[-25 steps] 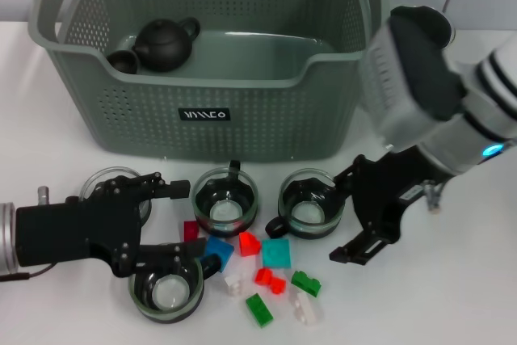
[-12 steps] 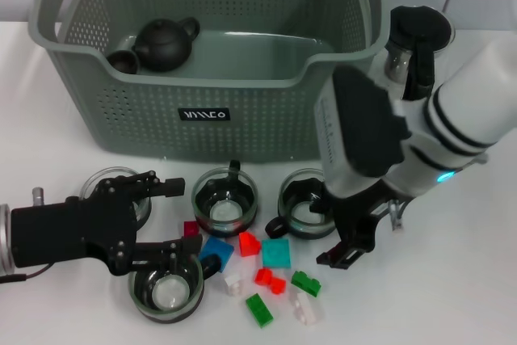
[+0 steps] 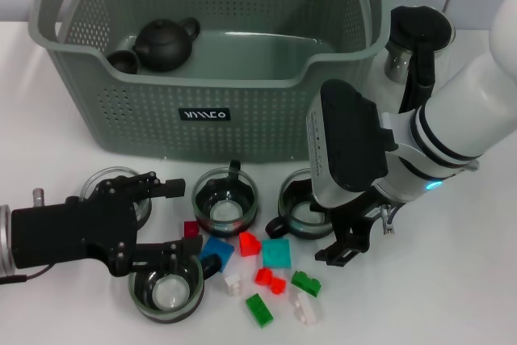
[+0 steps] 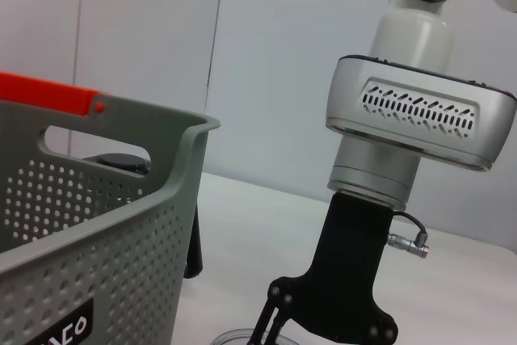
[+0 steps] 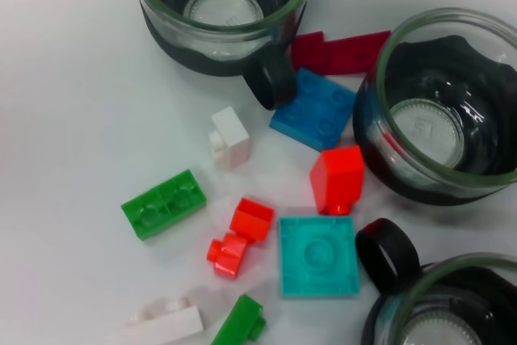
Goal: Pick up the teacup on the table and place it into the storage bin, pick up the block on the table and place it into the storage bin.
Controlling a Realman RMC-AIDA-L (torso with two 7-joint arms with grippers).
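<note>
The grey-green storage bin (image 3: 242, 119) stands at the back and holds a black teapot (image 3: 164, 42). Several glass teacups sit in front of it: one at the middle (image 3: 224, 199), one to the right (image 3: 300, 208), one near the front (image 3: 166, 290). Small blocks lie scattered among them, including a teal block (image 3: 275, 253) (image 5: 318, 254), a blue block (image 5: 313, 109) and a red block (image 5: 338, 179). My right gripper (image 3: 335, 240) hangs open just right of the blocks, beside the right teacup. My left gripper (image 3: 184, 217) hangs open above the table between the left teacups.
A glass pitcher (image 3: 416, 34) with a black lid stands right of the bin, behind my right arm. Green blocks (image 3: 305, 283), a white block (image 3: 233, 283) and a clear block (image 3: 304, 309) lie near the front. In the left wrist view the bin wall (image 4: 97, 224) fills the near side.
My right arm has swung left and lower, bringing its wrist over the right teacup and its gripper close to the blocks. The left arm has stayed put.
</note>
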